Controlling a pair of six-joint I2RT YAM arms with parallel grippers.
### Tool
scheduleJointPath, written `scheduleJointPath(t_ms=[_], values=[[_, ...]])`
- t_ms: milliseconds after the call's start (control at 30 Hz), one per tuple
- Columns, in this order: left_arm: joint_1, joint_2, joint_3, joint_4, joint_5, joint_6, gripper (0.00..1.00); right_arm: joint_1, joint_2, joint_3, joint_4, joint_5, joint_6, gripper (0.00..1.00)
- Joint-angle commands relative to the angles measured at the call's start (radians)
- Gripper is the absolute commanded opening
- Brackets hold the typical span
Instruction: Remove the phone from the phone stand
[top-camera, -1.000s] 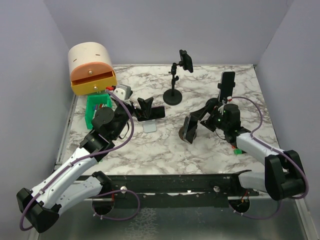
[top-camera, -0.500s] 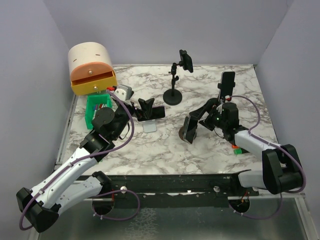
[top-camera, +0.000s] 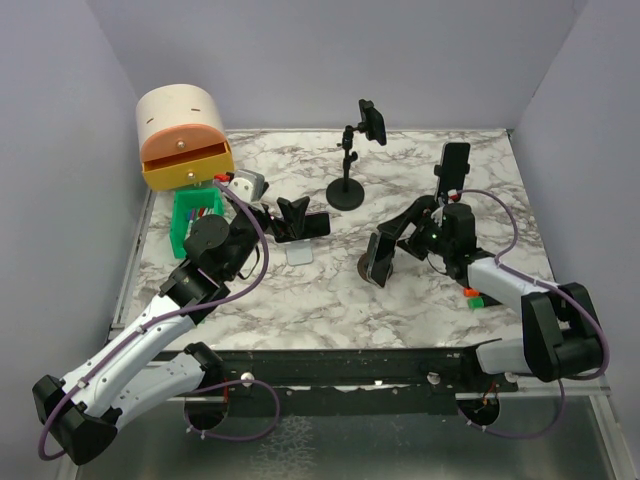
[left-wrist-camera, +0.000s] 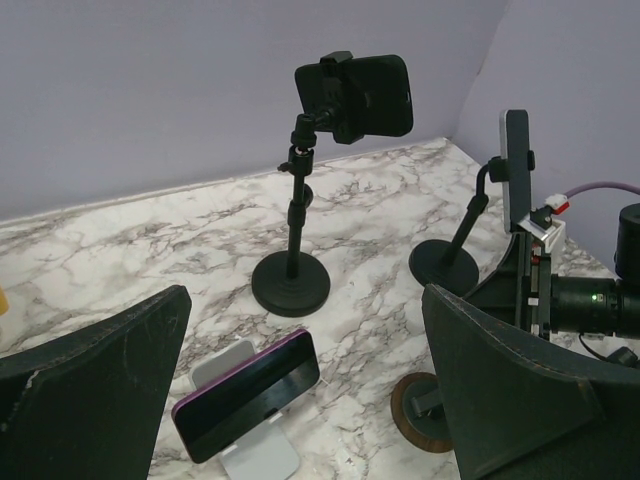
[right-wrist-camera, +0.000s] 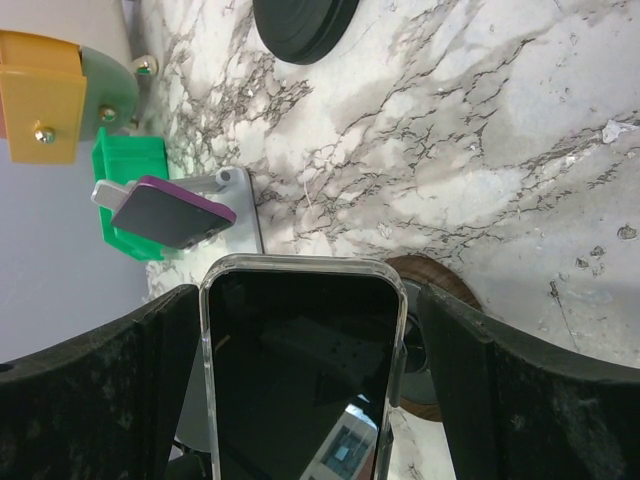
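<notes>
Right wrist view: right pincer (right-wrist-camera: 303, 310) narrowed to the width of the phone (right-wrist-camera: 300, 380), one finger close against each long edge of its clear case, screen dark. Upright on the round, brown-rimmed stand (left-wrist-camera: 415, 412), just right of the table's (top-camera: 330, 300) middle, not yet lifted off.

Left wrist view: left pincer (left-wrist-camera: 305, 330) spread wide, gripping nothing, hanging over a purple phone (left-wrist-camera: 248, 392) propped sideways on a white stand (left-wrist-camera: 255, 455), left of the middle.

Against half a second ago: right elbow drawn slightly inward from the right edge; phone and stand in the same spot; left arm unmoved.

White marble-patterned table with grey veins, shut in by plain lavender walls on three sides. Toward the far edge, a tall black stand (left-wrist-camera: 290, 285) clamping a black phone (left-wrist-camera: 370, 95) sideways. Nearer the far right corner, a bent black stand (left-wrist-camera: 445, 265) with a third phone (left-wrist-camera: 515, 165) set on end. Green bin (top-camera: 195, 222) by the left edge, cream-and-orange box (top-camera: 183, 135) in the far left corner.
</notes>
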Motion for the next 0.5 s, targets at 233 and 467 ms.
scheduleJointPath(t_ms=[233, 467], values=[[-0.006, -0.012, -0.005, 0.016, 0.024, 0.013, 0.99, -0.004, 0.023, 0.032, 0.014, -0.038, -0.026, 0.95], [-0.008, -0.013, -0.005, 0.016, 0.029, 0.011, 0.99, -0.004, 0.008, 0.039, -0.004, -0.042, -0.037, 0.93]])
